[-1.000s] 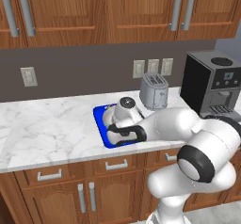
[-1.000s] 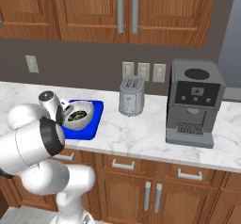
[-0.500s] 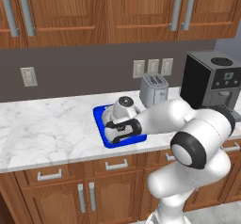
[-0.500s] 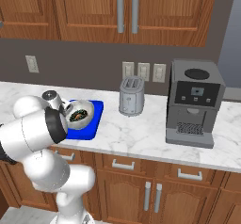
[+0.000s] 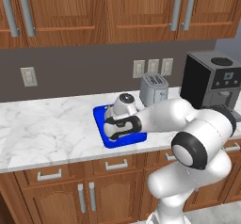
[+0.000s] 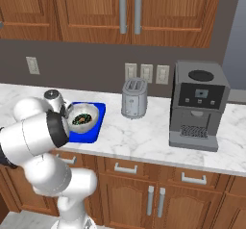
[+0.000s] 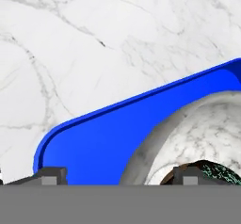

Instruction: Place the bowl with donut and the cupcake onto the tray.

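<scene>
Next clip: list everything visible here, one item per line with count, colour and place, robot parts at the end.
tray: 1, bright blue, on the counter left of the toaster
bowl: 1, light grey-white, over the tray; touching or lifted, cannot tell
donut: 1, dark frosting with sprinkles, inside the bowl
toaster: 1, silver, on the counter near the wall
coffee machine: 1, black and grey, right end of the counter
outlets: 3 in a row on the wall behind the toaster, 1 more further left
counter: 1, white marble, over wooden drawers
upper cabinets: wooden, with metal handles
arm: 1, white, reaching left over the tray
hand: 1, fingertips astride the bowl's rim
</scene>
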